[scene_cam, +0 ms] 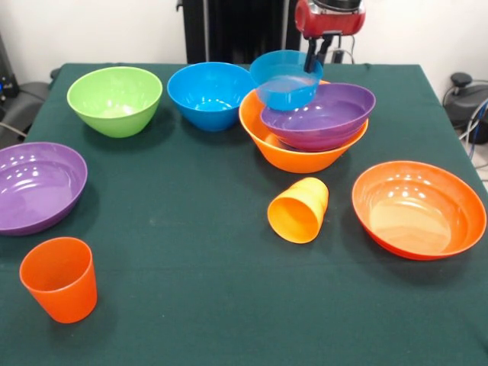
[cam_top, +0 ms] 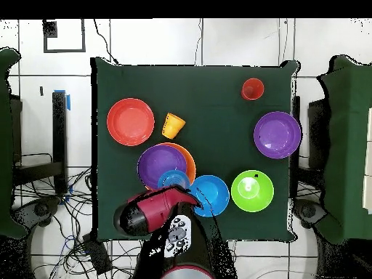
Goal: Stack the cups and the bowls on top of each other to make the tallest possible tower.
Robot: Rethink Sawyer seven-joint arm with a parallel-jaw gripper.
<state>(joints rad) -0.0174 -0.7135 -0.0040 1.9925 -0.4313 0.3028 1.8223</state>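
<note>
My gripper [scene_cam: 313,62] is shut on the far rim of a small translucent blue bowl [scene_cam: 284,82], holding it tilted just above the tower. The tower is a large yellow-orange bowl [scene_cam: 293,156] with a purple bowl [scene_cam: 324,116] nested in it, leaning right. In the overhead view the small blue bowl [cam_top: 173,179] sits over the purple bowl [cam_top: 156,164], and my red arm [cam_top: 151,209] hides the gripper. A yellow-orange cup [scene_cam: 298,210] lies on its side in front of the tower. A red-orange cup [scene_cam: 60,279] stands upright at the near left.
A medium blue bowl [scene_cam: 210,94] and a lime green bowl [scene_cam: 115,100] stand left of the tower. A second purple bowl [scene_cam: 36,186] is at the left edge. A wide red-orange bowl [scene_cam: 418,209] is at the right. The green tablecloth [scene_cam: 198,252] covers the table.
</note>
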